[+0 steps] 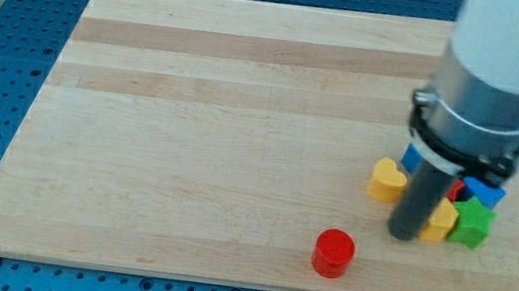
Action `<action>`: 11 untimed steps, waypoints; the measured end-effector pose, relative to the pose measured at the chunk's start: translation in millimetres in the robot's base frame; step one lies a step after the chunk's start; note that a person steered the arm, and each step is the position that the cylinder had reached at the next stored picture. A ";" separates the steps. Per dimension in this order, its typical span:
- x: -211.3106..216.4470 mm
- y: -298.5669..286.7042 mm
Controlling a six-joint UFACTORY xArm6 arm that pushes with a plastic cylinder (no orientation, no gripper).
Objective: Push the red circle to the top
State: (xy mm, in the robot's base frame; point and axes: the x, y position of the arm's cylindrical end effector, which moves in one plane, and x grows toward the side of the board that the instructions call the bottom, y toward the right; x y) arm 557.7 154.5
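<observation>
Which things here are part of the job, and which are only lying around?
For the job:
red circle
my tip, to the circle's upper right, apart from it
wooden board

Lying about:
yellow heart
yellow block
green block
blue block

The red circle [333,252] is looking bright red. The heart [388,180] is showing yellow. The green block [472,223] is sitting by a blue block [483,191]. The board [221,130] is showing pale wood stripes. My tip [403,233] is looking dark grey.

lab | blue perforated bench [7,82] | wooden board [244,113]
</observation>
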 end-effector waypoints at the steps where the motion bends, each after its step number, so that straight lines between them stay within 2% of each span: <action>1: 29.7 8.8; 2: 57.3 17.4; 3: 60.9 -6.2; 4: 60.6 -92.3; 5: 28.9 -183.3; 6: -12.5 -223.7; 7: 2.0 -218.7; 9: 60.5 -176.6; 10: 53.2 -146.7; 11: 12.3 -143.2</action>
